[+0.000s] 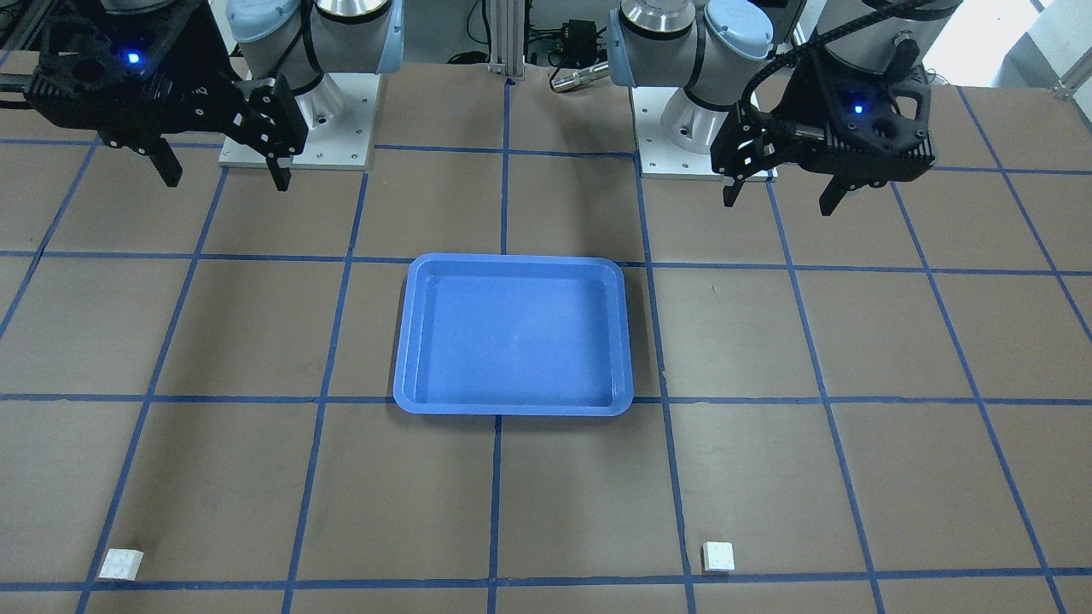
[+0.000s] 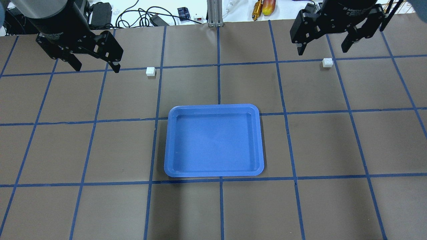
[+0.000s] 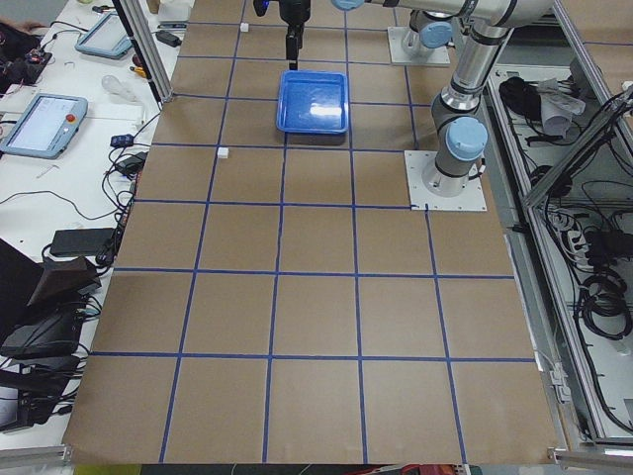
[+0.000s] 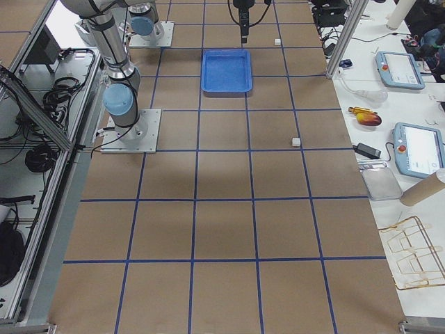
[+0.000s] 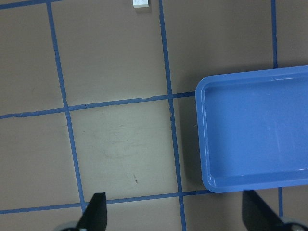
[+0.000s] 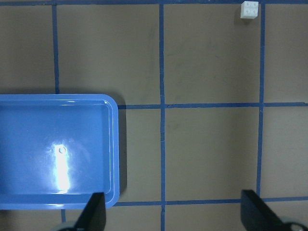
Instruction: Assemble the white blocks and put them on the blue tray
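The blue tray (image 2: 213, 107) lies empty at the table's centre; it also shows in the front view (image 1: 512, 261). One white block (image 2: 150, 71) sits on the table far-left of the tray, in the front view (image 1: 717, 557) and at the top edge of the left wrist view (image 5: 140, 4). The other white block (image 2: 327, 62) sits far right, in the front view (image 1: 120, 564) and the right wrist view (image 6: 249, 9). My left gripper (image 2: 96, 66) is open and empty, raised left of its block. My right gripper (image 2: 323, 50) is open and empty, raised nearer the arm bases than its block.
Brown table with a blue tape grid. The arm base plates (image 1: 294, 128) stand at the robot's edge. Cables and tools (image 2: 260, 8) lie beyond the far edge. Teach pendants (image 4: 400, 69) rest on side benches. The tray's rim shows in both wrist views (image 5: 204, 139) (image 6: 114, 144).
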Controlling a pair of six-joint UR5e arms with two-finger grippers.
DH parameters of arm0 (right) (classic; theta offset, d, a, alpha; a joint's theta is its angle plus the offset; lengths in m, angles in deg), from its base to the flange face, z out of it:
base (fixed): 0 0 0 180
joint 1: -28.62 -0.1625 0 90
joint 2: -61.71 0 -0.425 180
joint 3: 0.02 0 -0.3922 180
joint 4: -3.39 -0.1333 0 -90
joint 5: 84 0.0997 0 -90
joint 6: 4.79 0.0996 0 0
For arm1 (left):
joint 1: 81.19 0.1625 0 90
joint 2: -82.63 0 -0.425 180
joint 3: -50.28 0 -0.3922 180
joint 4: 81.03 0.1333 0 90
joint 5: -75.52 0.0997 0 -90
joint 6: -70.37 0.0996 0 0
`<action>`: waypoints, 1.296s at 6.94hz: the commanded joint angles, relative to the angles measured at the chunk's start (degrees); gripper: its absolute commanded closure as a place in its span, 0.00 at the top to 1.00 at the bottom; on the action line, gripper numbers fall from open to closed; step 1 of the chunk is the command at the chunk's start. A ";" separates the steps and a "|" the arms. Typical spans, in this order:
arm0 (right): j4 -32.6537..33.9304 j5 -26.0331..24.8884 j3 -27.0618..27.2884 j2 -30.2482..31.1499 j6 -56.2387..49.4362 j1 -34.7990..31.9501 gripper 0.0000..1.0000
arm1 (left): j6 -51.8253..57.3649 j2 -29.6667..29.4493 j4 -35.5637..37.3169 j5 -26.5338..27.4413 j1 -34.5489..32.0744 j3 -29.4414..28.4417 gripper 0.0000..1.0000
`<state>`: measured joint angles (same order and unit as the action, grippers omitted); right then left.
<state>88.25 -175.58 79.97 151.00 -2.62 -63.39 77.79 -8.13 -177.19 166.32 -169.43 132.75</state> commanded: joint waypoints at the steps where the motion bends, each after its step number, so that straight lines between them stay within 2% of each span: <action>1: 0.04 0.00 -0.09 0.00 0.04 -0.01 1.00 | -0.65 0.06 0.10 -0.80 -0.01 0.59 1.00; 7: -0.40 -0.61 -0.44 -0.26 -1.54 1.22 1.00 | -0.57 0.24 0.45 -0.19 -0.01 0.68 1.00; 9: 0.39 -0.18 -0.27 -0.70 -16.42 4.80 1.00 | -0.57 0.33 0.45 -0.19 0.00 0.94 1.00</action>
<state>88.24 -176.11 79.60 150.61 -11.53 -60.96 77.27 -7.80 -176.74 166.21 -169.39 133.58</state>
